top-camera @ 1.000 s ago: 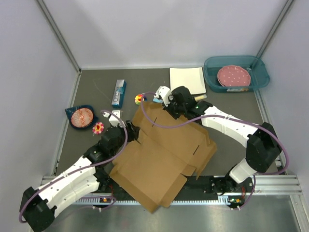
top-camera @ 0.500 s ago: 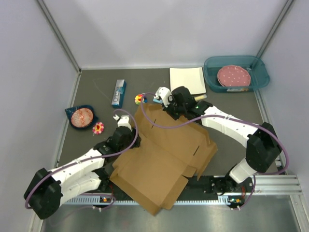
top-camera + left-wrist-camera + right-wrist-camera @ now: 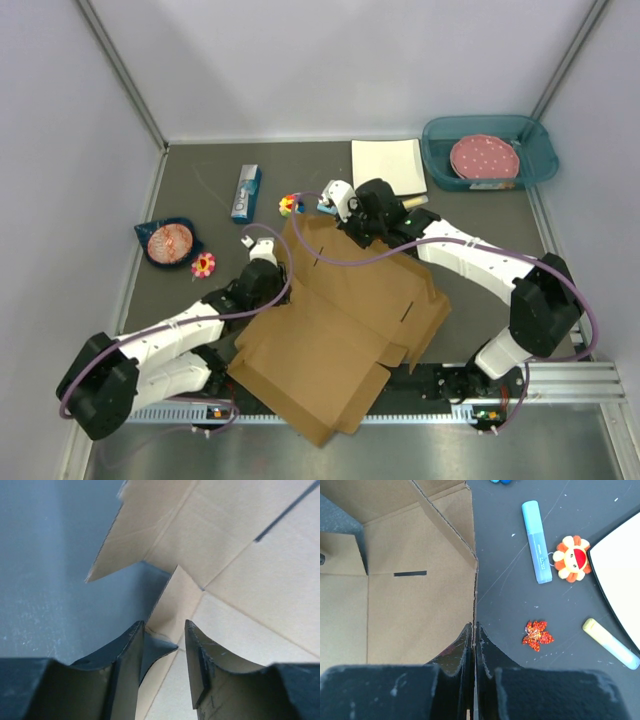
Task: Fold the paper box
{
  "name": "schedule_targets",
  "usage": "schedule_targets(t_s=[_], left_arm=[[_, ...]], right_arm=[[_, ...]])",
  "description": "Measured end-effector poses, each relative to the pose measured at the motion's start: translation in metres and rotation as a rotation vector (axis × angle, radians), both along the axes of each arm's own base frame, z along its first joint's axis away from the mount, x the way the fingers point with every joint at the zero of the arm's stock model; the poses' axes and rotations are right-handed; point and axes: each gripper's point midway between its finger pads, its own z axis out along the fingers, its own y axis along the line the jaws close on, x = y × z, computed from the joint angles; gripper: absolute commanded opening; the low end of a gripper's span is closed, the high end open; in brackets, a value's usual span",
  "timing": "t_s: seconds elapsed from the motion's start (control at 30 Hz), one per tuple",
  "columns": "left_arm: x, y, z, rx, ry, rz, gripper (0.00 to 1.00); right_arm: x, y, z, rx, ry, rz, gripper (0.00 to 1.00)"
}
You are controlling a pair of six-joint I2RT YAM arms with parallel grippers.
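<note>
Dark grey surface (image 3: 190, 200) carries the half-folded brown corrugated cardboard paper box (image 3: 340, 330) at its middle, right end effector (image 3: 474, 628) clamped on one raised wall edge, left end effector (image 3: 165, 627) parted around a corner flap.

We see the grey table (image 3: 200, 190) bearing a paper box (image 3: 340, 330), white square plate (image 3: 387, 165), teal bin (image 3: 436, 152), blue carton (image 3: 246, 192) and dark bowl (image 3: 168, 243).
</note>
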Motion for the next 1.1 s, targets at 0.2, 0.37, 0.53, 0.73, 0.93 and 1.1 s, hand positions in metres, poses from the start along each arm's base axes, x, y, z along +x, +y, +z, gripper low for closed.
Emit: schedule_targets(t_s=[0.2,0.37,0.53,0.73,0.93,1.1], left_arm=[[0.009,-0.019,0.032,-0.104,-0.106,-0.059,0.38],[0.009,-0.027,0.033,-0.123,-0.106,-0.092,0.37],[0.007,-0.035,0.029,-0.138,-0.088,-0.127,0.21],[-0.005,-0.052,0.029,-0.177,-0.084,-0.227,0.18],[-0.029,-0.076,0.022,-0.175,-0.063,-0.364,0.32],[-0.044,-0.091,0.007,-0.136,-0.046,-0.427,0.36]], right_arm=[[0.0,0.0,0.0,-0.001,0.001,0.001,0.0],[-0.001,0.001,0.0,-0.002,0.001,0.002,0.0],[-0.003,0.002,-0.001,-0.005,0.0,0.005,0.0],[-0.003,0.002,-0.001,-0.006,0.002,0.005,0.0],[-0.004,0.001,-0.002,-0.012,0.006,0.006,0.0],[-0.008,0.004,-0.003,-0.02,0.005,0.012,0.0]])
